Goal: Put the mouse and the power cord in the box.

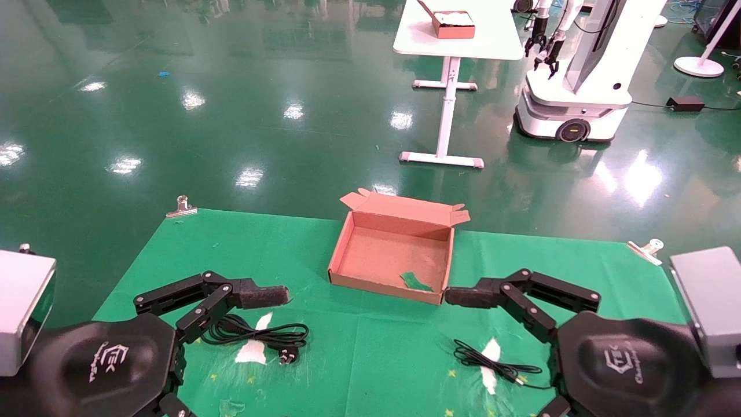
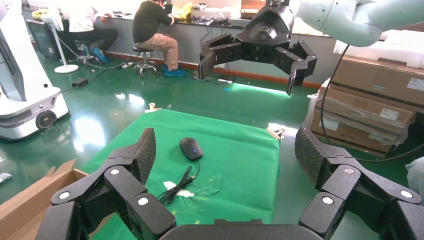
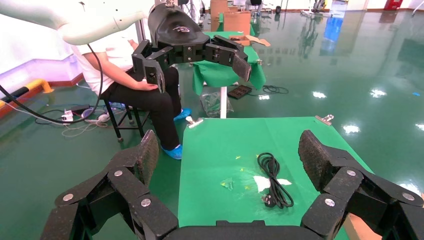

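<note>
Cloth lies bare around your box (image 1: 393, 255), which sits open at the far edge between both spread grippers, left (image 1: 255, 301) above the power cord (image 1: 260, 335), right (image 1: 463, 301) above the mouse (image 2: 191, 148) near the right edge.

left gripper (image 1: 263, 296): black, jointed links, silver screws, dark rough pads on the fingers (image 2: 146, 150)
right gripper (image 1: 463, 296): same black linkage, textured pads
wrist housings: glossy black domes with a white printed logo
arm segments: white rounded shells, a black cable alongside
wrist cameras: grey square boxes
</note>
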You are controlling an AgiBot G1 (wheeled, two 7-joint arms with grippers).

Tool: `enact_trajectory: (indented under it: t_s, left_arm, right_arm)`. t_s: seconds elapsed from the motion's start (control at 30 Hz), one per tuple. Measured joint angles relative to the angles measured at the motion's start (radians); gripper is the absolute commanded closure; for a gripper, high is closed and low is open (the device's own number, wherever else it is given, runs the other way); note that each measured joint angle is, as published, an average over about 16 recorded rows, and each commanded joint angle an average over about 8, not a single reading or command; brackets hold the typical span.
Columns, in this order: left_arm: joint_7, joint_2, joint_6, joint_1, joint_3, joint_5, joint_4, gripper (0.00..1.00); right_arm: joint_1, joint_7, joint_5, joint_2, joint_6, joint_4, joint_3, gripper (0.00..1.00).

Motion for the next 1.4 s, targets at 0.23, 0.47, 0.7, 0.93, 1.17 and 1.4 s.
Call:
enact_trajectory:
  t_s: [0.23,0.47,0.7,0.93,1.17,1.4]
  left_arm:
    - [0.0,0.0,0.0,0.0,0.0,0.0,0.0,0.0]
    - [0.0,0.0,0.0,0.0,0.0,0.0,0.0,0.0]
    - [0.0,0.0,0.0,0.0,0.0,0.0,0.0,0.0]
    - [0.0,0.0,0.0,0.0,0.0,0.0,0.0,0.0]
    - [0.0,0.0,0.0,0.0,0.0,0.001,0.0,0.0]
    - [0.008,0.005,0.0,-0.003,0.006,0.015,0.006,0.0]
  right_arm:
    - [0.0,0.0,0.0,0.0,0.0,0.0,0.0,0.0]
    - [0.0,0.0,0.0,0.0,0.0,0.0,0.0,0.0]
    - [0.0,0.0,0.0,0.0,0.0,0.0,0.0,0.0]
    - [0.0,0.0,0.0,0.0,0.0,0.0,0.0,0.0]
    - [0.0,0.0,0.0,0.0,0.0,0.0,0.0,0.0]
    - [-0.001,-0.004,-0.006,0.001,-0.003,-0.006,-0.002,0.0]
